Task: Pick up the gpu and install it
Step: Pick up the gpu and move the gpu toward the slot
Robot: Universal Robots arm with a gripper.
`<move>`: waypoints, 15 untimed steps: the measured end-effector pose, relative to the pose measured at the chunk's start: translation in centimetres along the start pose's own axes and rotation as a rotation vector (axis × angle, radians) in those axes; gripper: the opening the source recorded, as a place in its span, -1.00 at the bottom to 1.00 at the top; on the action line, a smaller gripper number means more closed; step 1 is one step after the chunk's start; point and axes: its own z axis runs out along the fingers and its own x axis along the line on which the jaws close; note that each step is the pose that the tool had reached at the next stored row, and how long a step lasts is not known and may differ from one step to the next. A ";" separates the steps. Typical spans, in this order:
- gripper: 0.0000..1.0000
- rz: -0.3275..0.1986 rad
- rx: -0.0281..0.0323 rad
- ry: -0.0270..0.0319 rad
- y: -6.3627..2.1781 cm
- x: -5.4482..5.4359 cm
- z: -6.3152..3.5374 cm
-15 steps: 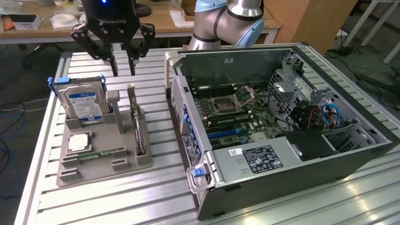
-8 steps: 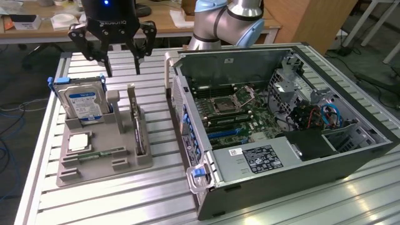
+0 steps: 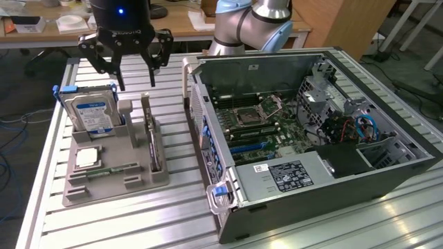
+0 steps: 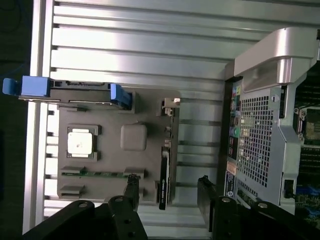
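The gpu (image 3: 152, 145) stands on its edge in a slot of the grey holder tray (image 3: 132, 155), on the side nearest the computer case. From the wrist view I look down on its thin dark edge (image 4: 165, 172), with its silver bracket end (image 4: 170, 106) farther along. My gripper (image 3: 137, 83) hangs above the card, open and holding nothing. In the wrist view the gripper (image 4: 168, 192) has one black finger on each side of the card's line, well above it.
The tray (image 4: 150, 125) also holds a hard drive with a blue label (image 3: 93, 111), a square chip (image 4: 81, 142) and a memory stick (image 4: 100, 174). An open computer case (image 3: 387, 171) with its motherboard (image 3: 256, 122) lies at the exterior view's right on the slatted aluminium table (image 3: 138, 223).
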 end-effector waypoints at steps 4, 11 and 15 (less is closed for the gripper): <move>0.18 0.000 -0.0024 0.0013 -0.10 0.0 0.60; 0.18 0.000 -0.0026 0.0011 -0.48 0.0 1.77; 0.18 0.000 -0.0026 0.0011 -0.55 0.1 2.32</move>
